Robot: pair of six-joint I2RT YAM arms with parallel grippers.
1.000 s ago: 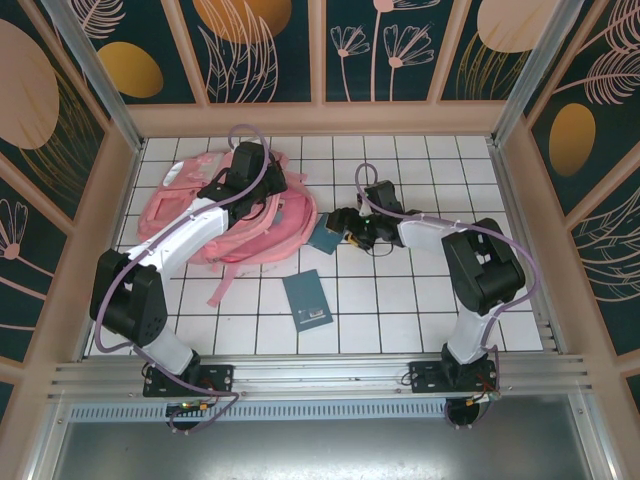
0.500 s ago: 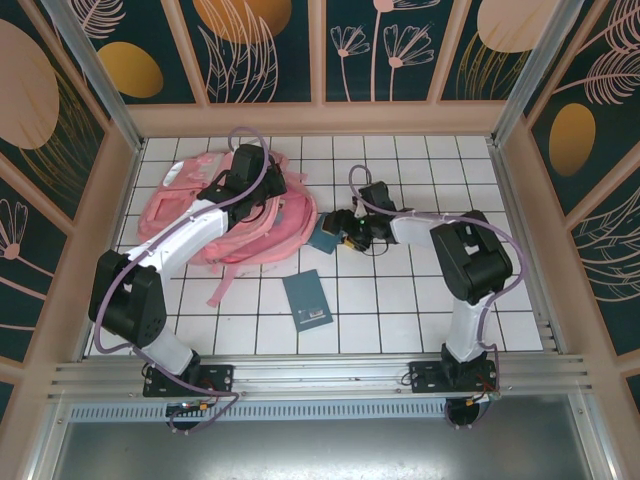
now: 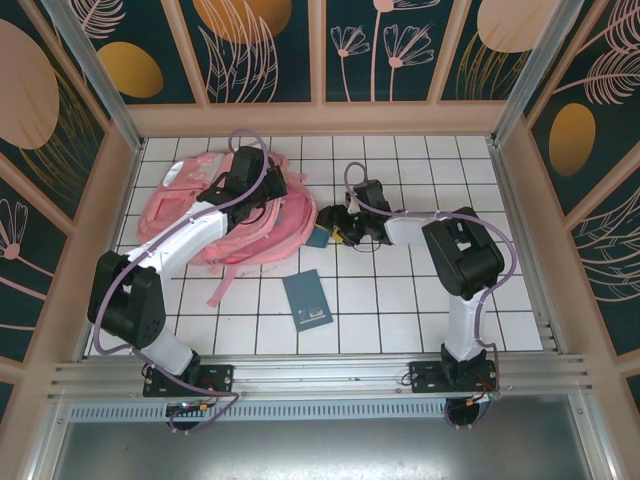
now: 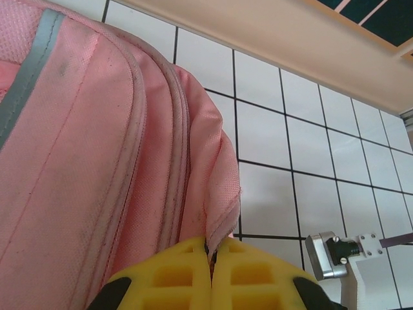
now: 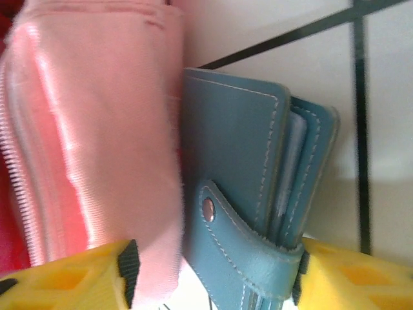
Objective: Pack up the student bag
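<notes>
— What has the left pincer got?

— Its yellow pads are pressed together on a fold of pink cloth: the rim of the student bag. From above, that pincer sits on the bag's right side.

— And the right pincer?

— Its pads stand a moderate width apart. Between them lies a blue wallet with a snap strap. A flap of the student bag is just beside the wallet, on the left pad's side. The strap end touches the right pad. Whether the pads truly clamp the wallet, I cannot tell.

— Where is that in the overhead view?

— The right pincer is at the bag's right edge, and the wallet pokes out just beneath it.

— Where does the bag lie?

— The student bag lies flat on the white tiled counter, in the far left part, with one pink strap trailing toward the near side.

— Anything else?

— A blue notebook lies flat on the counter, nearer the arm bases, apart from the bag.
</notes>
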